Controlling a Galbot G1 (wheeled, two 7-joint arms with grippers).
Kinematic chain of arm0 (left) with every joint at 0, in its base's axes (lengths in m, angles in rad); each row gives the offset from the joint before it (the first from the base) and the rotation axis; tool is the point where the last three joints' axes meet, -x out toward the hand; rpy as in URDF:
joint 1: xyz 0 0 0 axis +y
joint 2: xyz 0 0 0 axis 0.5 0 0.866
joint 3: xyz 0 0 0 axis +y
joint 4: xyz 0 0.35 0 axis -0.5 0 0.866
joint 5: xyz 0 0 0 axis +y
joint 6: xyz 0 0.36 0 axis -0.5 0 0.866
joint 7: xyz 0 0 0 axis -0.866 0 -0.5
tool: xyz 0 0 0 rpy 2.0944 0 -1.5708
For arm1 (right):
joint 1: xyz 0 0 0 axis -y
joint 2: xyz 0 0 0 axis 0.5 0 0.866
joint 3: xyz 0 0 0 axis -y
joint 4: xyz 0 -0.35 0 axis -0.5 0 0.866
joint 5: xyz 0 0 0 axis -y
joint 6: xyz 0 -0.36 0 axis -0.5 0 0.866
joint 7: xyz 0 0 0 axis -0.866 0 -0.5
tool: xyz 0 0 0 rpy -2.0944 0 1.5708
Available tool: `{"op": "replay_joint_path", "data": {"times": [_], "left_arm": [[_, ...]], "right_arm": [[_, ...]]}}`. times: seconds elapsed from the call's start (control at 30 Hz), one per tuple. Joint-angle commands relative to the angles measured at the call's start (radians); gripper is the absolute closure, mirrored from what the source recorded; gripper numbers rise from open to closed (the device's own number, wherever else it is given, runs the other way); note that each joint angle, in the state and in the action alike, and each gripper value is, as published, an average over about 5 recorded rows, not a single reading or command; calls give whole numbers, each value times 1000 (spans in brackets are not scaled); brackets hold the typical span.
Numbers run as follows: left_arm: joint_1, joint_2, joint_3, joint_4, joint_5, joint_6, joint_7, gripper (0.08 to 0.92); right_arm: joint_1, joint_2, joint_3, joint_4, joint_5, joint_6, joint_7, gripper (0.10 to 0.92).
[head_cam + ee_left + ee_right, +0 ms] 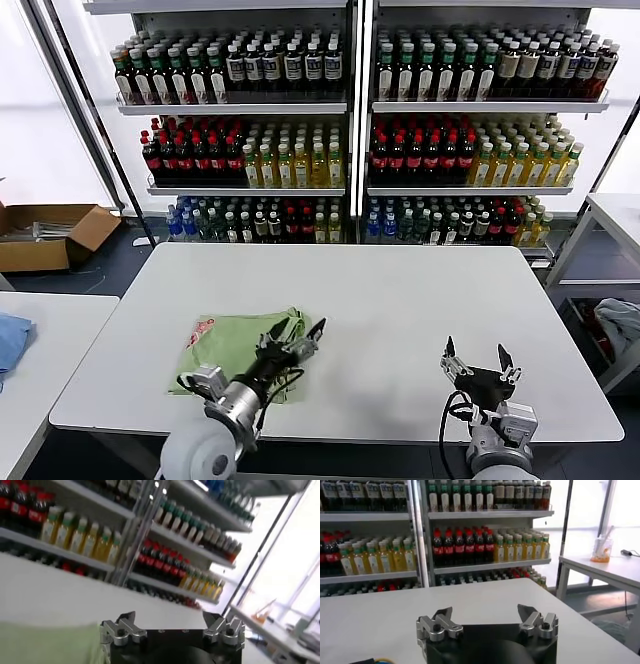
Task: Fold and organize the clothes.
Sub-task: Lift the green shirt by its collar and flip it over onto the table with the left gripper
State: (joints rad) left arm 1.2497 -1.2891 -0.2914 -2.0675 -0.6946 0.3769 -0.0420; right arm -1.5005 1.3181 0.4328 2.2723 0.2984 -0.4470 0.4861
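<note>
While our left gripper point(298, 333) hovers with its jaws spread wide and nothing between them, the light green polo shirt point(235, 350) lies directly beneath and behind it, on the near left part of the white table point(400, 300). We judge the shirt already folded into a compact bundle, its longer side running from the gripper's fingertips out to the left, with the red-and-white graphic point(199, 331) showing at the edge farthest from the gripper. In the left wrist view a strip of the green cloth point(47, 642) sits just beside one finger point(120, 630), apart from it as far as we can tell.

Our right gripper point(478, 360) waits well off to the other side over bare tabletop, also wide open and empty point(487, 625). The left arm is plainly the nearer one, so any tidying press or shift would fall to it.

Nothing stands between the left gripper and the shirt. Beyond the table rise shelves of bottles point(345, 130); a cardboard box point(50, 232) and a blue cloth point(12, 338) lie far to the left, and none of these hinders us
</note>
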Motion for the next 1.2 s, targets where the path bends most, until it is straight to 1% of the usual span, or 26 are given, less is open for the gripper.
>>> {"op": "replay_joint_path", "data": {"times": [0.03, 0.13, 0.23, 0.47, 0.97, 1.2], "left_arm": [[-5, 121, -269, 36, 120, -30, -36, 178], [15, 140, -313, 104, 156, -32, -31, 177], [26, 142, -334, 155, 166, -35, -18, 177], [28, 132, -325, 240, 149, -34, 20, 177], [13, 122, -297, 330, 169, -35, 48, 177], [18, 121, -294, 339, 162, -34, 58, 177]], "right_arm": [[61, -8, -35, -28, 7, -5, 2, 203], [91, -18, -48, -35, 14, -12, 2, 203], [114, -26, -60, -38, 17, -20, 2, 203], [129, -32, -68, -38, 22, -29, 2, 203], [115, -21, -76, -39, 19, -24, -1, 203], [115, -16, -88, -37, 12, -25, -1, 203]]}}
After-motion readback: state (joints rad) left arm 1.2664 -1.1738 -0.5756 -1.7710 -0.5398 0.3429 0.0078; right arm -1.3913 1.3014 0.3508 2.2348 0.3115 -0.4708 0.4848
